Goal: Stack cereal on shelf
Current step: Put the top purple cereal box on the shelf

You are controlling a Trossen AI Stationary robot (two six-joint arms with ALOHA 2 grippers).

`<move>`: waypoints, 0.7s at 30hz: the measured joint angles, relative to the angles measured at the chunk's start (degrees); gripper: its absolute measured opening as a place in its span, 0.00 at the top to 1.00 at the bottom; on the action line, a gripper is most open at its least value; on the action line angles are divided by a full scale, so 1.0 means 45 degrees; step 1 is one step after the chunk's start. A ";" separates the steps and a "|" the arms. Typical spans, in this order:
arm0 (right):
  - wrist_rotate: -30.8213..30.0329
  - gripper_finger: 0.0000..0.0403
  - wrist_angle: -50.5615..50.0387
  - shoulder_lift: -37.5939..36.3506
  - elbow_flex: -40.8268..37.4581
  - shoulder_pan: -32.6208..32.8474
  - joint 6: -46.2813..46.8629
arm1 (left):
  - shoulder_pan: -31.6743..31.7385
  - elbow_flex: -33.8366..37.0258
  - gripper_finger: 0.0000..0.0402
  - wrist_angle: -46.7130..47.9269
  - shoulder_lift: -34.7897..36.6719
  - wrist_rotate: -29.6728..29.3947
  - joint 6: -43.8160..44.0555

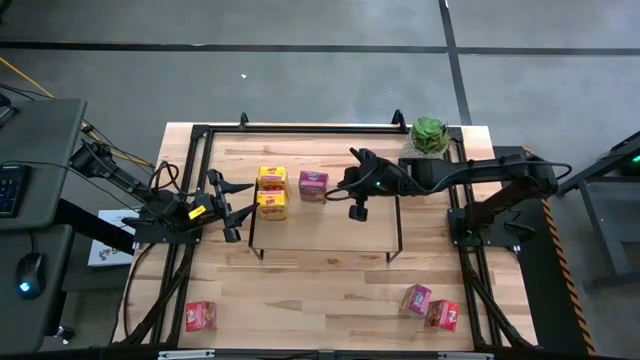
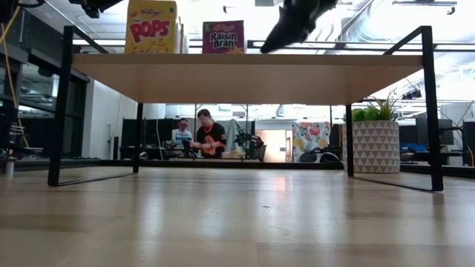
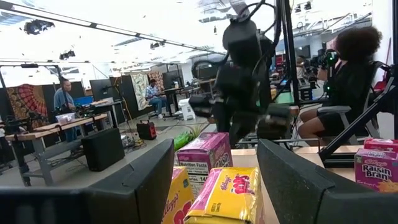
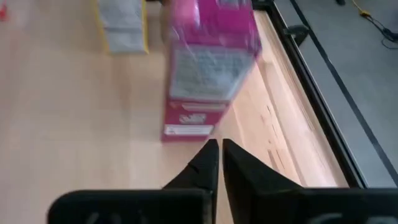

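Observation:
The shelf (image 1: pixel 340 225) stands mid-table on thin black wire legs. On its wood top sit two yellow cereal boxes (image 1: pixel 272 192) one behind the other and a magenta box (image 1: pixel 313 184), all upright. My left gripper (image 1: pixel 240 212) is open at the shelf's left end, its fingers pointing at the yellow boxes (image 3: pixel 217 199) without touching them. My right gripper (image 1: pixel 338 186) is shut, tilted down, just right of the magenta box (image 4: pixel 211 62). A red box (image 1: pixel 200 315), another magenta box (image 1: pixel 416 298) and a second red box (image 1: pixel 443 314) rest on the table near its front edge. My right gripper (image 4: pixel 217 149) points its shut fingertips at the lower edge of the magenta box's side (image 4: pixel 189 130), coming at a downward slant from the table's right. Whether the tips touch the box, I cannot tell. The box stands upright on the shelf top.
A potted green plant (image 1: pixel 430 135) stands at the table's far right corner. The table's black frame (image 1: pixel 300 127) runs along its edges. Bare shelf top (image 1: pixel 370 215) lies right of the boxes. People sit in the room beyond the table.

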State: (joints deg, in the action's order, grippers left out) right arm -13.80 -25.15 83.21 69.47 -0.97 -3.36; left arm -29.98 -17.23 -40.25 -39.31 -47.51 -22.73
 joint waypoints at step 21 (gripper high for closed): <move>0.1010 1.00 0.2849 0.0551 -0.0840 -0.0194 0.1875 | 0.0002 0.0005 0.45 -0.0019 -0.0005 -0.0005 -0.0105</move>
State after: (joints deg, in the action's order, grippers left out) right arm -9.26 -12.32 85.69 65.69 -1.85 5.08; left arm -29.98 -17.21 -40.34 -39.33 -47.53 -23.20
